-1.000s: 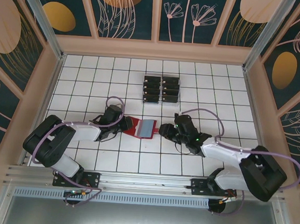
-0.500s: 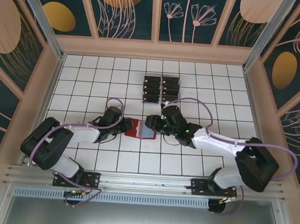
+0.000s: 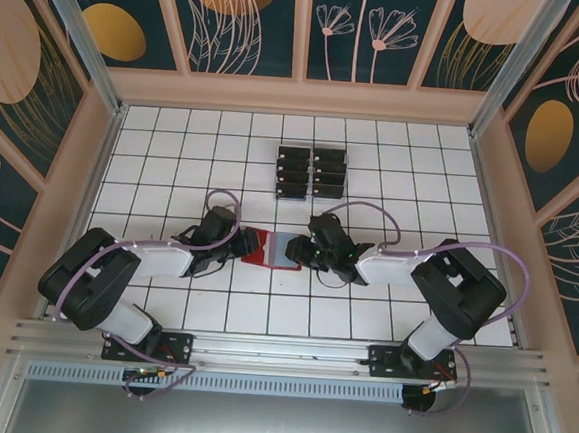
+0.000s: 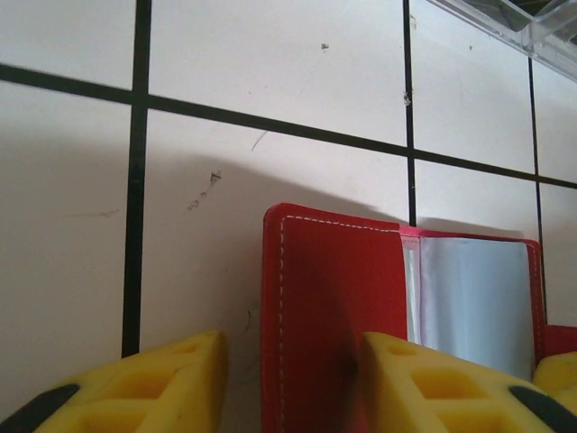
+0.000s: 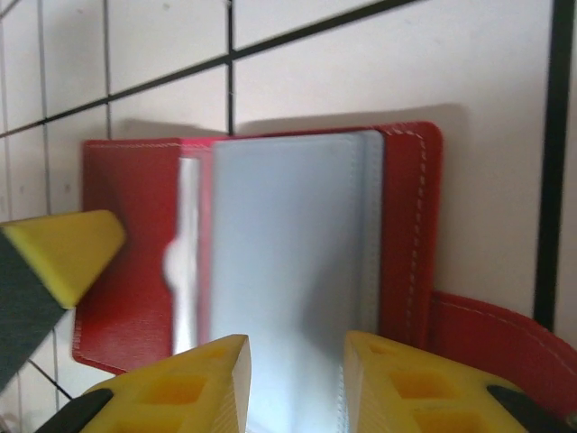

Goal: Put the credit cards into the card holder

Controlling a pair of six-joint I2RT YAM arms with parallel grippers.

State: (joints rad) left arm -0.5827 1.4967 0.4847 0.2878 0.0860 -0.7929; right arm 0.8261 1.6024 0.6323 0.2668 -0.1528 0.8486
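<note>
The red card holder (image 3: 272,247) lies open on the white tiles, a pale clear sleeve (image 5: 288,271) showing inside it. My left gripper (image 3: 239,246) is open at its left end, its yellow fingers (image 4: 135,383) straddling the edge of the red flap (image 4: 329,316). From the right, my right gripper (image 3: 303,250) reaches in, open by a narrow gap, with its fingertips (image 5: 194,383) over the sleeve of the card holder (image 5: 410,225). The black credit cards (image 3: 311,173) stand in a clear rack farther back, apart from both grippers.
The clear plastic rack (image 3: 313,150) stands about one tile behind the holder; its corner (image 4: 514,18) shows in the left wrist view. Wooden walls (image 3: 299,95) ring the tiled floor. Bare tiles lie to the left, right and front of the holder.
My right gripper has moved left from beside the holder onto its clear sleeve, and the right arm has swung in closer. The left gripper and the holder have stayed put.
</note>
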